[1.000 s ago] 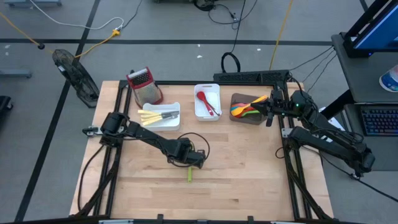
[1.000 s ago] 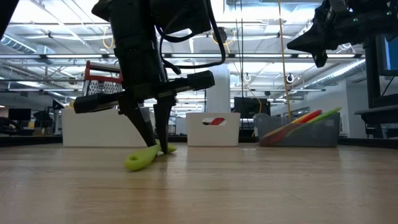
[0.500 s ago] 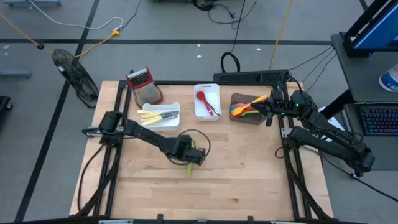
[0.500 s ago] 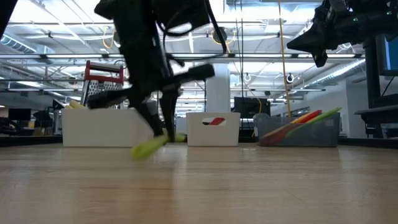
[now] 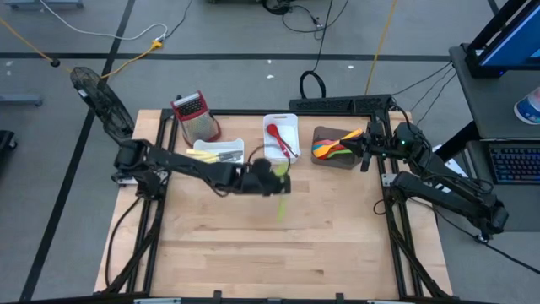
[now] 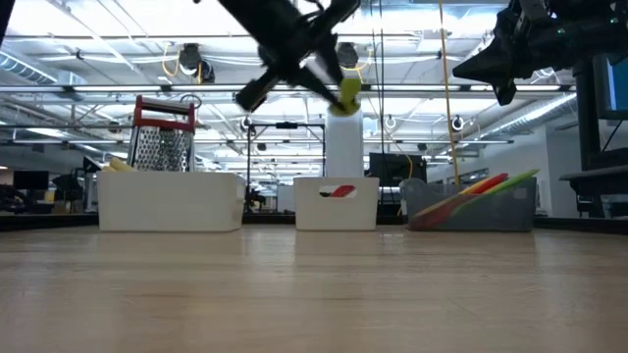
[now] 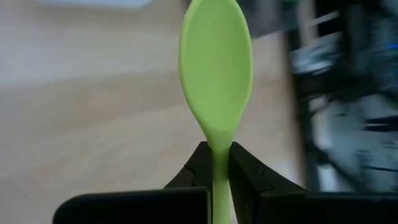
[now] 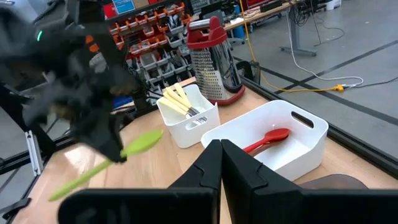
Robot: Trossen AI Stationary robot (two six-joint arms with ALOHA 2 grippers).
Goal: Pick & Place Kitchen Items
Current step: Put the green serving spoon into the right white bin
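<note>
My left gripper (image 5: 274,181) is shut on a light green spoon (image 7: 216,62) and hangs high over the middle of the table, near the white tray (image 5: 291,125) that holds a red spoon (image 8: 267,139). In the right wrist view the green spoon (image 8: 144,142) sticks out past the blurred left gripper. To the left stands another white tray (image 5: 236,167) with yellow sticks (image 8: 179,98). A brown tray (image 5: 337,163) holds several coloured utensils. Beside that tray, at the table's far right, my right gripper (image 8: 221,155) waits, shut and holding nothing. My left gripper pinches the green spoon's handle just behind the bowl (image 7: 217,157) between its two fingers. The fingers slant downward, and the bowl (image 7: 216,56) sticks out ahead of them. The spoon is lifted clear of the table (image 6: 314,294).
A metal box grater with a red top (image 5: 196,116) stands at the far left corner behind the stick tray. The table's near half (image 5: 278,253) is bare wood. Black frame rails (image 5: 395,228) run along the table's sides.
My left gripper has risen well above the table and moved toward the far edge, tipping from pointing steeply down to a shallower slant. It stayed shut on the green spoon. The spoon, which lay on the wood, is now lifted clear.
</note>
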